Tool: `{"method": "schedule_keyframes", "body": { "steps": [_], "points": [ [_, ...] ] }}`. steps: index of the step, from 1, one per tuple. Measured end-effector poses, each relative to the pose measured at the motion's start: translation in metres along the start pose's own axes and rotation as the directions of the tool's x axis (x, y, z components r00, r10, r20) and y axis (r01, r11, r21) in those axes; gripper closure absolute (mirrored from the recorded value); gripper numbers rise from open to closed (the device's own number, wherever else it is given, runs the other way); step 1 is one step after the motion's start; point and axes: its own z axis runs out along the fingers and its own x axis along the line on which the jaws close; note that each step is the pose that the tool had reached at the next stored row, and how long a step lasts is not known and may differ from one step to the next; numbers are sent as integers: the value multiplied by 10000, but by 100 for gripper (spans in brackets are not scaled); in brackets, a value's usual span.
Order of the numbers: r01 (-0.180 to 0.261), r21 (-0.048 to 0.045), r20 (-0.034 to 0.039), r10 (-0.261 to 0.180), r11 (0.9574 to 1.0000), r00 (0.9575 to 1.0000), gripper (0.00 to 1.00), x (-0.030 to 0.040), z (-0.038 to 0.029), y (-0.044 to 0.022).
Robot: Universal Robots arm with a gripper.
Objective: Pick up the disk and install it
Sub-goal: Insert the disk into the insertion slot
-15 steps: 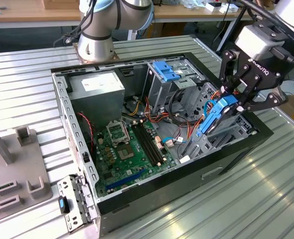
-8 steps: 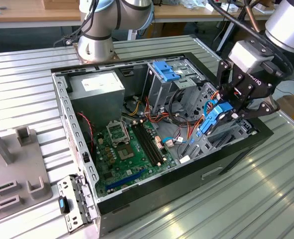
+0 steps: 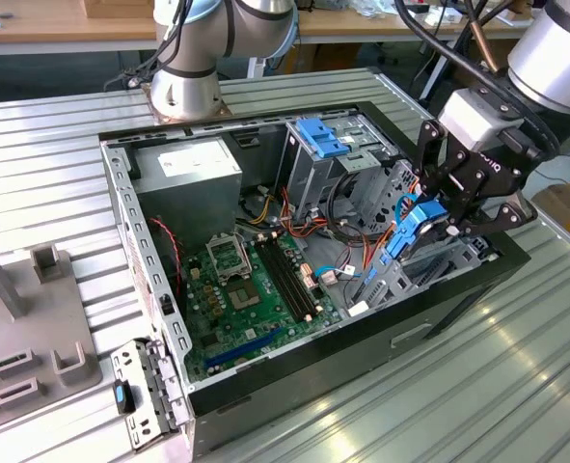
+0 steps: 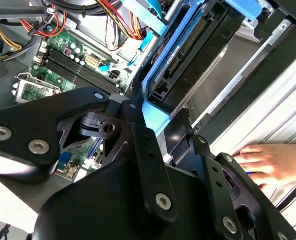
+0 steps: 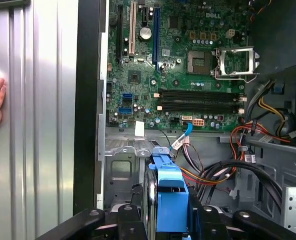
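The disk (image 3: 415, 231), a flat drive with blue plastic rails, is held on edge over the bay (image 3: 439, 270) at the corner of the open computer case (image 3: 159, 280) on the exterior view's right. My gripper (image 3: 446, 214) is shut on the disk, one black finger on each side. In the first wrist view the disk's blue rail (image 5: 170, 197) stands between the fingers (image 5: 122, 220), above the grey metal bay floor (image 5: 125, 160). The second wrist view looks along the disk's dark side (image 4: 198, 55), with its lower end inside the bay opening.
Inside the case are the green motherboard (image 3: 251, 289), a grey power-supply box (image 3: 193, 178), a drive cage with a blue bracket (image 3: 323, 140) and loose coloured cables (image 3: 347, 227). A person's hand (image 4: 268, 160) rests on the ribbed table beside the case. A grey fixture (image 3: 24, 318) stands at the exterior view's left.
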Motion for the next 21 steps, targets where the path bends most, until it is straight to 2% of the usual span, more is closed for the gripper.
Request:
{"method": "schedule_keyframes", "body": {
  "steps": [6,7,8,9,10,11,12,15,16,21],
  "points": [
    [0,0,0,0,10000,10000,56,0,1,0],
    [-1,0,-1,1,10000,10000,57,0,1,0],
    [0,0,-1,0,10000,10000,64,0,2,0],
    [-1,0,0,1,10000,10000,64,0,3,0],
    [0,0,-8,0,10000,10000,64,-9,-150,-1],
    [0,1,0,0,10000,10000,64,-11,-201,-1],
    [0,0,-9,0,10000,10000,64,-14,-225,-1],
    [3,6,14,-3,10000,10000,64,-12,-220,0],
    [27,38,103,-28,10000,9999,64,-6,-208,5],
    [58,74,103,-58,10000,9999,64,1,-182,7]
  ]
}}
